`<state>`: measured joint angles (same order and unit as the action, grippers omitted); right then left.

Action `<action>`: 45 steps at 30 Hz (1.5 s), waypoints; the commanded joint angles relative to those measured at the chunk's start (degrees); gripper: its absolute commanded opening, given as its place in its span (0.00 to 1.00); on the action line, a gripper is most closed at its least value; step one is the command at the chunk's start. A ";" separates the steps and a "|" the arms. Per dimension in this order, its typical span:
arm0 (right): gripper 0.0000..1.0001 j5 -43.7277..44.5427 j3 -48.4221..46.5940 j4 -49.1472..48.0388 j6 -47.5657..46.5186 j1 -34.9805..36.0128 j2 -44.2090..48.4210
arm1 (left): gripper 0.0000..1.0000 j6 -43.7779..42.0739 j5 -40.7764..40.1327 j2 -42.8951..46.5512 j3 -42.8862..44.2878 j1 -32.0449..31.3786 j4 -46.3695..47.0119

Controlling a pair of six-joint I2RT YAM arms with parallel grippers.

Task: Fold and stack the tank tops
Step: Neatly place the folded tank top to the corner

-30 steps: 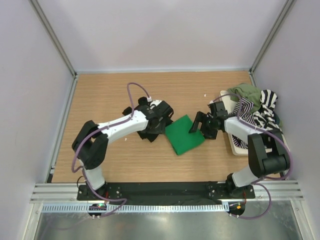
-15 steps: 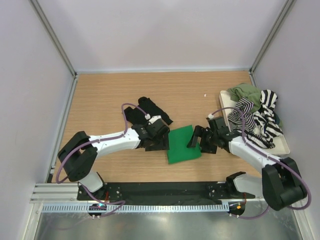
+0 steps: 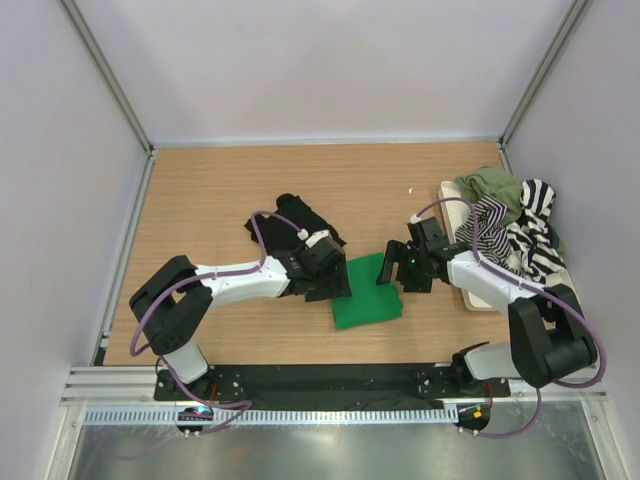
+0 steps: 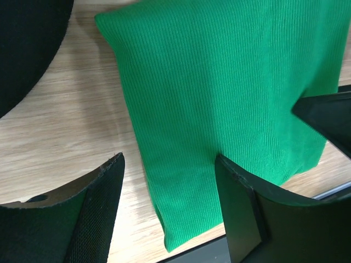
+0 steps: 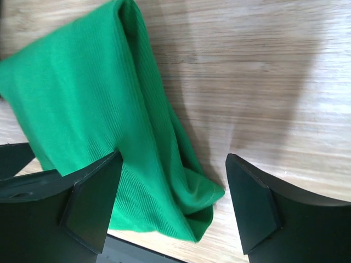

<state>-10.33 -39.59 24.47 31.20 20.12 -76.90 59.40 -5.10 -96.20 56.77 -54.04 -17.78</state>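
A folded bright green tank top (image 3: pixel 367 292) lies flat on the wooden table, also in the left wrist view (image 4: pixel 219 93) and right wrist view (image 5: pixel 93 126). My left gripper (image 3: pixel 333 285) is open, its jaws straddling the top's left edge (image 4: pixel 170 208). My right gripper (image 3: pixel 398 268) is open over the top's right edge (image 5: pixel 173 205). A folded black tank top (image 3: pixel 290 222) lies behind the left gripper. Olive (image 3: pixel 492 187) and striped (image 3: pixel 525 235) tank tops are piled in a tray at the right.
The white tray (image 3: pixel 480 297) stands at the table's right side against the wall. Enclosure walls close in the left, back and right. A black rail (image 3: pixel 320 382) carries the arm bases at the near edge.
Both grippers shifted slightly toward me along the green top's edges, and the green top has slid a little with them. The black top now shows more behind the left arm.
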 commanded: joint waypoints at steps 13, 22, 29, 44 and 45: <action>0.67 -7.07 1.97 -9.35 -1.93 -1.49 -5.54 | 0.53 5.38 1.50 -3.55 -2.63 0.16 8.11; 0.21 -9.44 1.28 -9.53 -2.20 -1.57 -3.96 | 0.01 4.85 1.15 -3.90 -2.90 0.34 9.87; 0.01 -11.73 -3.20 -6.64 -2.63 -1.57 -0.80 | 0.00 2.83 2.03 -3.12 1.57 0.34 7.77; 0.01 -15.07 -21.74 -1.27 -2.64 -1.05 -3.41 | 0.00 -5.43 -7.12 5.05 14.33 2.79 -8.93; 0.01 -15.07 -23.06 -1.18 -2.72 -0.79 -4.12 | 0.00 -5.61 -6.59 5.76 14.33 3.67 -9.29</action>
<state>-22.90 -57.34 24.01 28.58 18.65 -79.20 56.42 -10.00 -94.74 68.66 -52.29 -23.62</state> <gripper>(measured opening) 0.064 0.025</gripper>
